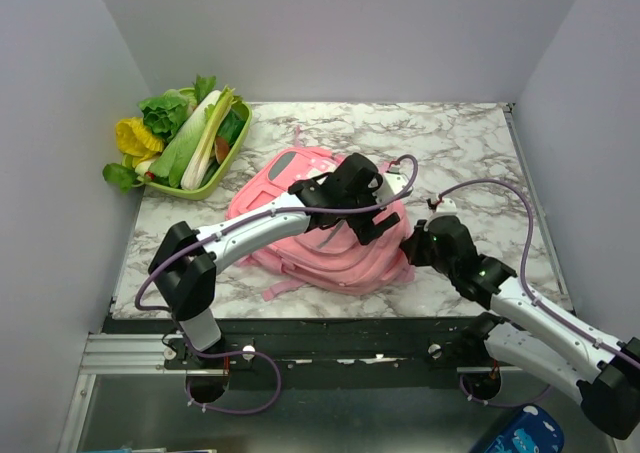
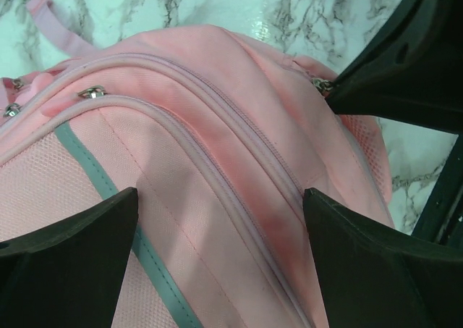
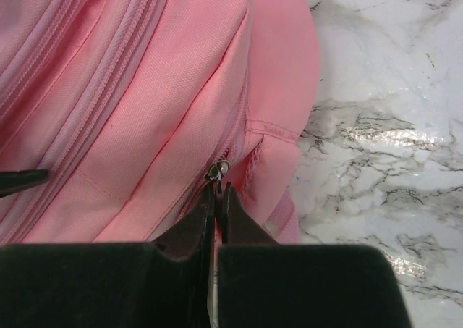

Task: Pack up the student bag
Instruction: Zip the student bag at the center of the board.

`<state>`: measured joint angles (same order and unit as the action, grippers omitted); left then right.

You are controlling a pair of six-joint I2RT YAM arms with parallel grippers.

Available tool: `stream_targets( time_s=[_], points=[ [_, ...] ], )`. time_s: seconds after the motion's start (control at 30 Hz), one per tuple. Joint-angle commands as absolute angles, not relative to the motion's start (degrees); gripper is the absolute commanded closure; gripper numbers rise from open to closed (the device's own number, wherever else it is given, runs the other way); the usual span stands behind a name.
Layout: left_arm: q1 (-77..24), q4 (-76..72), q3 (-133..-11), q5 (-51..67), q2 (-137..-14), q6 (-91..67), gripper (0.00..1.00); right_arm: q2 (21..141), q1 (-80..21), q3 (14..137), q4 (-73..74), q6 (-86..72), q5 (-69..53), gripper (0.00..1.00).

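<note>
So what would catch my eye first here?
The big pink student bag lying in the middle of the marble table: the left gripper hangs open above it, and the right gripper pinches a zip pull at its side. Then the green tray of leafy vegetables in the far left corner.

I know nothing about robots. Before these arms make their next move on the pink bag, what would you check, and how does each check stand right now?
1. Soft pink fabric backpack lying on the marble table: ok.
2. Left tool open above the backpack, holding nothing: ok.
3. Right tool shut on the small metal zipper pull: ok.
4. Backpack opened for packing: not ok, the zippers in view look closed.
5. Green plastic tray of vegetables clear of both arms: ok.
6. Things to pack within reach: cannot tell.
</note>
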<state>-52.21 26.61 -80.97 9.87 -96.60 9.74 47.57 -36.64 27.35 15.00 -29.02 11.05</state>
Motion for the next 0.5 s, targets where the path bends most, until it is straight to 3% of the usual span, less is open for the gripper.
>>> stream_targets(
  time_s=[0.0,0.23,0.27,0.37,0.47],
  points=[
    [-52.2,22.4,-79.7,1.9,-96.8,10.0,0.03,45.9,-36.6,26.5,13.4,-30.0,9.0,0.99],
    [-52.2,22.4,-79.6,2.1,-96.1,10.1,0.33,45.7,-36.6,25.7,13.1,-30.4,8.5,0.99],
    [-52.2,22.5,-79.6,2.0,-96.9,10.2,0.41,45.7,-36.6,25.7,13.0,-30.4,8.5,0.99],
    [-52.2,22.8,-79.8,2.0,-97.9,10.3,0.51,45.4,-36.6,25.9,13.1,-30.3,8.5,0.99],
    [-52.2,22.9,-80.3,1.4,-99.0,10.2,0.53,45.3,-36.6,26.0,13.1,-30.2,8.4,0.99]
  ],
)
